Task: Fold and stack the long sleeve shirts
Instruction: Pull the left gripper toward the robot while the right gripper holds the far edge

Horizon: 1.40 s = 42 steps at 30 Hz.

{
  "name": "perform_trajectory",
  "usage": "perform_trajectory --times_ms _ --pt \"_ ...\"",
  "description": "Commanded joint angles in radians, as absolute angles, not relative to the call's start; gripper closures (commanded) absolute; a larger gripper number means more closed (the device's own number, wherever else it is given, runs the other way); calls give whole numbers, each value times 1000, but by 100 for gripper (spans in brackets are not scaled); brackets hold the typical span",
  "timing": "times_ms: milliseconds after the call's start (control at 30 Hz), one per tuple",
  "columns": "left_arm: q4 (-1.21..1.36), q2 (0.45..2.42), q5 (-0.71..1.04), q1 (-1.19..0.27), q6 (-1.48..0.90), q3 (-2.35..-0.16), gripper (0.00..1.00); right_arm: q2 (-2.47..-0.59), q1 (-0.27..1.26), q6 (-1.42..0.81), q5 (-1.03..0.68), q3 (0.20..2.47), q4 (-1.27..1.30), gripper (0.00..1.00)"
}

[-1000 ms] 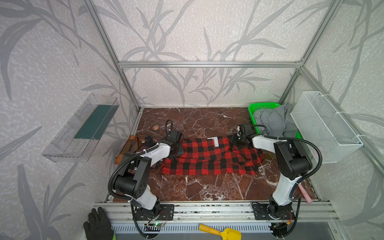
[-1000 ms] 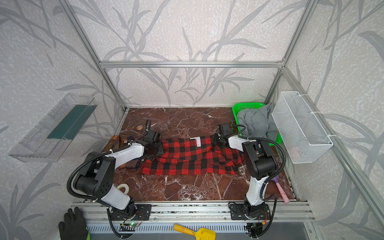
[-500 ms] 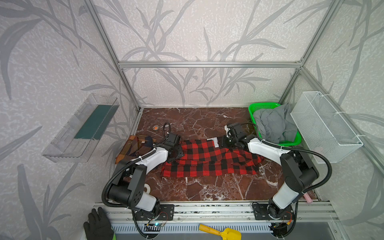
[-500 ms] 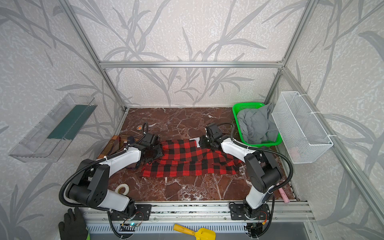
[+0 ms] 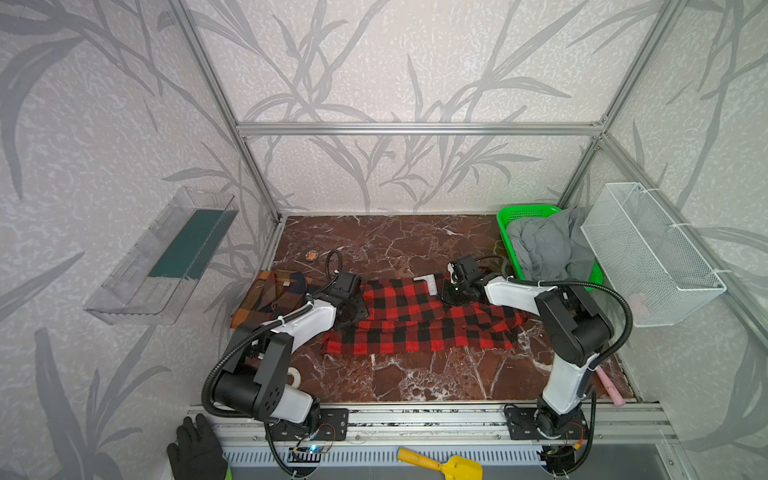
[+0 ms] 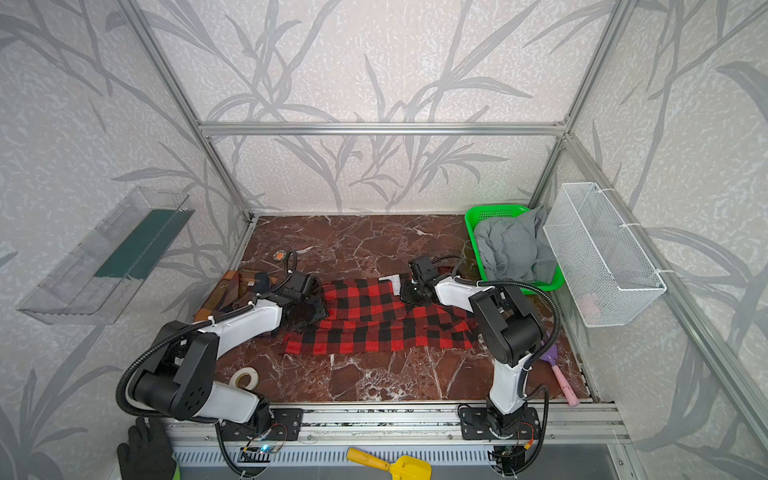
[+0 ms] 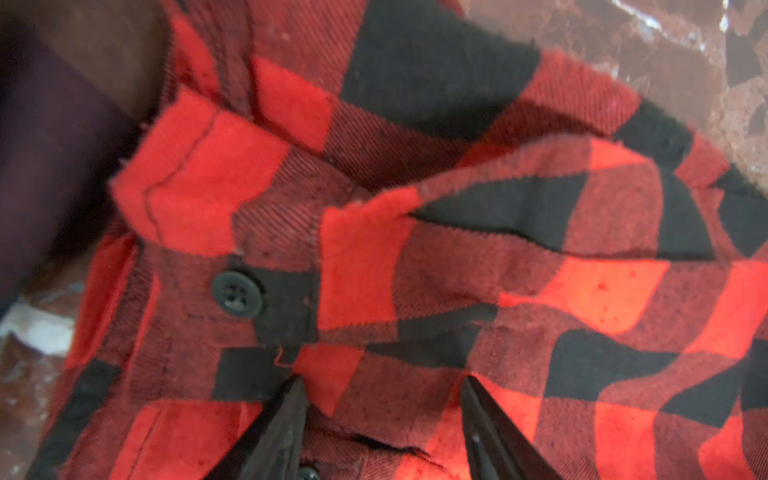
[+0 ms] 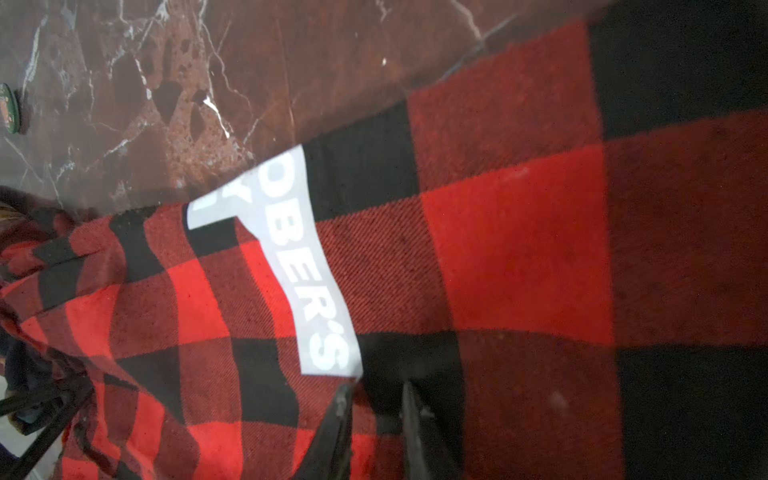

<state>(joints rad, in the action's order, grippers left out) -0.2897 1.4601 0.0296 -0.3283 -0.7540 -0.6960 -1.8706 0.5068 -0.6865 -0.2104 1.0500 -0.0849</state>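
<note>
buffalo-check cloth shirt [image 5: 415, 328]: large red and black squares, with dull dark-red twill squares where the two cross
plaid cloth shirt [image 5: 270, 295]: brown, orange and navy
sewn-in label [image 8: 291, 257] on the buffalo-check cloth shirt: pale grey with white capital letters
round shirt button [image 7: 236, 293]: black
marble-look counter [image 5: 390, 245]: dark reddish brown with white veins
plastic mesh basket [image 5: 524, 213]: bright green
crumpled cloth [image 5: 544, 249] in the plastic mesh basket: grey
wire basket [image 5: 648, 253] on the wall: white
toy scoop [image 5: 457, 467]: yellow
papered walls [image 5: 415, 62]: pale grey with a darker grey leaf pattern
</note>
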Motion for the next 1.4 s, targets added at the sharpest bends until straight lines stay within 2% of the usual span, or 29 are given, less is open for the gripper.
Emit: perform_trajectory --times_ms 0,467,767,967,1167,1367 --pt "-336 1430 64 -352 -804 -646 39 -1927 503 -674 -183 1066 -121 76" --pt "-400 1209 66 -484 -929 -510 39 -2070 501 -644 -215 1236 -190 76" --pt "-413 1095 3 -660 -1111 -432 39 -2182 514 -582 -255 1409 -265 76" --pt "-425 1025 -92 -837 -1266 -420 39 -2247 513 -510 -279 1561 -372 76" --pt "-469 1054 -219 -985 -1331 -501 38 -2198 513 -450 -276 1632 -460 76" --pt "-593 1062 -320 -994 -1216 -623 35 -1996 527 -464 -259 1485 -413 75"
